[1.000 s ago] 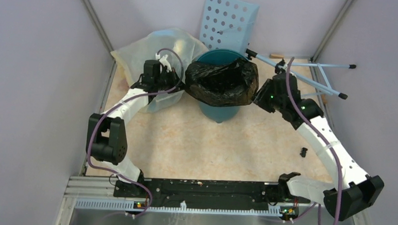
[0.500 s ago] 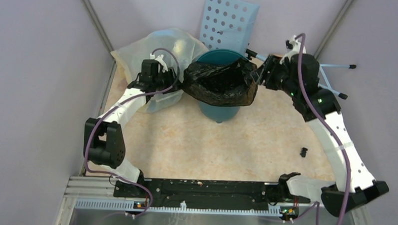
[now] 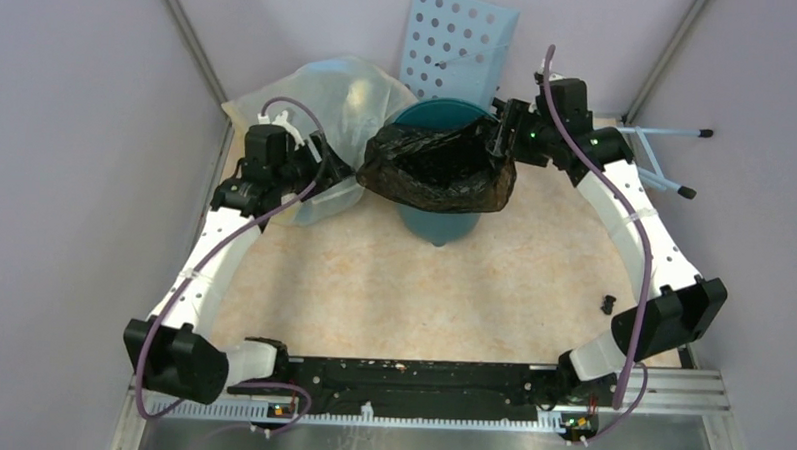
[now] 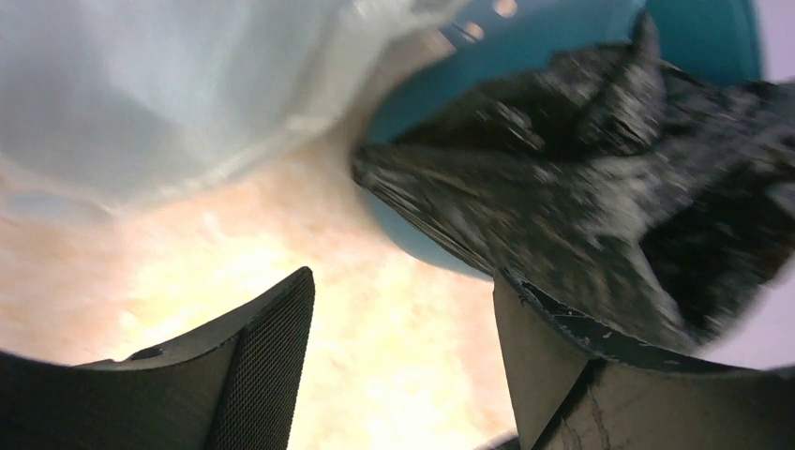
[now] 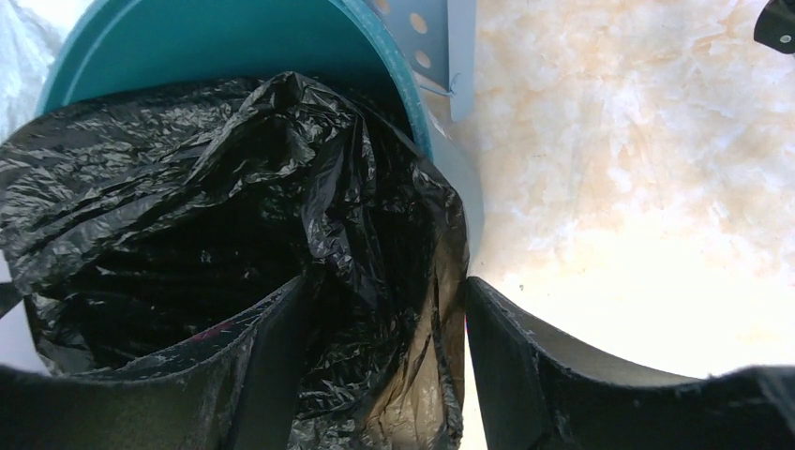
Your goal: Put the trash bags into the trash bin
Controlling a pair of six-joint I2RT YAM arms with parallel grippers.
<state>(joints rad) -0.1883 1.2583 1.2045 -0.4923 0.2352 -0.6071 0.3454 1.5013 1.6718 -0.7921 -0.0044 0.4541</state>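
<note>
The black trash bag (image 3: 436,171) is draped, mouth open, over the round teal trash bin (image 3: 444,109), whose back rim is bare. My left gripper (image 3: 338,173) is open just left of the bag. In the left wrist view only floor shows between its fingers (image 4: 272,356), and the bag (image 4: 581,187) and bin (image 4: 694,28) lie beyond its right finger. My right gripper (image 3: 498,138) is at the bag's right edge. Its jaws stand wide, and a loose fold of the bag (image 5: 187,206) hangs between the fingers (image 5: 525,366), beside the bin (image 5: 187,47).
A large translucent bulging bag (image 3: 319,92) sits behind my left gripper. A pale blue panel with holes (image 3: 456,42) leans at the back wall. Light blue rods (image 3: 662,159) lie at the right. A small black piece (image 3: 608,303) rests on the floor.
My left gripper opened, let go of the bag's left edge and drew back to the left. The right gripper moved up to the bag's far-right edge and its jaws widened.
</note>
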